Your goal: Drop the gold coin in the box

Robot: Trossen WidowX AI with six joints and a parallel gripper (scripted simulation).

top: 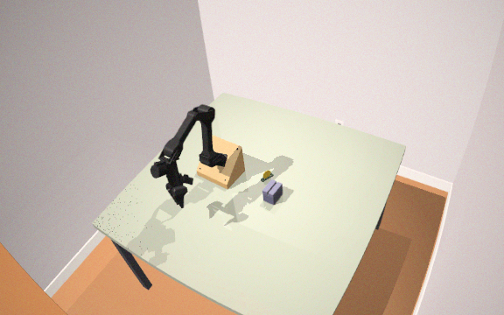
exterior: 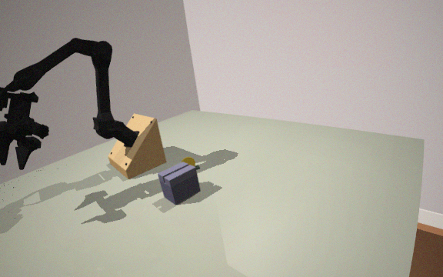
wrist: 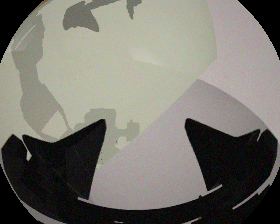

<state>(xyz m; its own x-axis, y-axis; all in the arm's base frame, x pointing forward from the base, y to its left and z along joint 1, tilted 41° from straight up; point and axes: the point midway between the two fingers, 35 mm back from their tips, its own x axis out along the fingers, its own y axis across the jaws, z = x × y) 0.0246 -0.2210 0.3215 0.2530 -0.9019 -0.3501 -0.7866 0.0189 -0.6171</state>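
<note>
The gold coin (top: 267, 174) (exterior: 188, 160) stands on edge in the dark-green holder (top: 264, 179) (exterior: 198, 167). In the exterior view the box hides the coin's lower part and most of the holder. The closed grey box (top: 272, 195) (exterior: 183, 189) stands close to the holder, on its near side in the top and exterior views. A narrow dark slot runs across its lid. My gripper (exterior: 12, 166) (wrist: 146, 123) is open and empty, fingers pointing down, held above the table far to the left of coin and box. The wrist view shows neither coin, holder nor box.
The arm is mounted on a wooden wedge-shaped base (top: 236, 170) (exterior: 149, 154), left of the coin and box. The pale green table (top: 322, 175) (exterior: 302, 192) carries long arm shadows. Its left edge runs near and below my gripper, with a grey wall beyond.
</note>
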